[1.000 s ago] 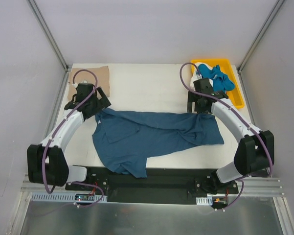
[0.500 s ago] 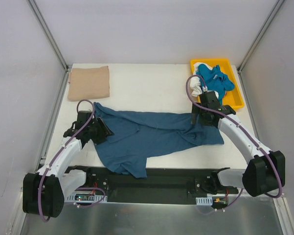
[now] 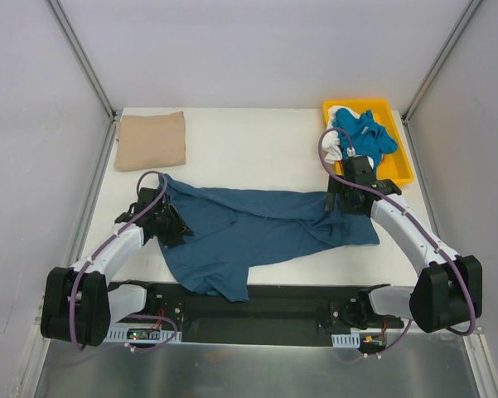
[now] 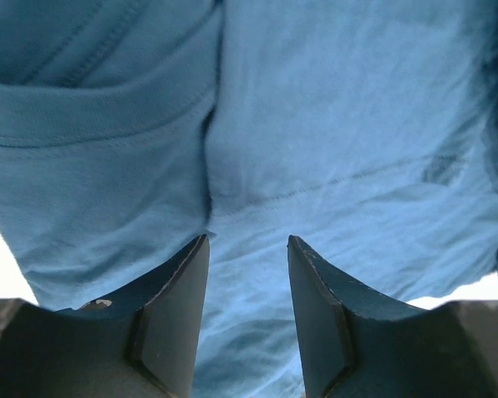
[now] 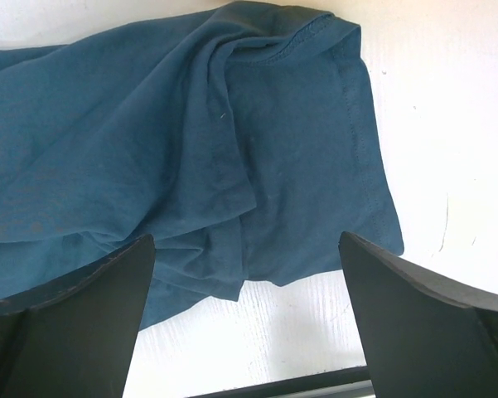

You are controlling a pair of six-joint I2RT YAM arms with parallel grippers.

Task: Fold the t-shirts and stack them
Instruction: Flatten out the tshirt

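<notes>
A large dark teal-blue t-shirt point(image 3: 265, 228) lies crumpled across the table's front half, its lower part hanging over the near edge. My left gripper point(image 3: 172, 228) is low over its left edge. In the left wrist view the jaws point(image 4: 249, 239) stand partly narrowed, with a gap and the teal cloth point(image 4: 331, 124) lying flat beneath them, not pinched. My right gripper point(image 3: 348, 199) hovers over the shirt's right end, wide open point(image 5: 247, 240), above the hem point(image 5: 315, 166) and bare table. A folded tan-beige t-shirt point(image 3: 152, 141) lies at the back left.
A yellow tray point(image 3: 403, 162) at the back right holds a brighter blue shirt point(image 3: 365, 131) and white cloth point(image 3: 335, 149). Metal frame posts and grey walls border the white table point(image 3: 249, 149). The black base rail runs along the near edge.
My left arm came forward from beside the tan shirt to the teal shirt's left edge and its jaws narrowed. My right arm shifted only a little over the shirt's right end.
</notes>
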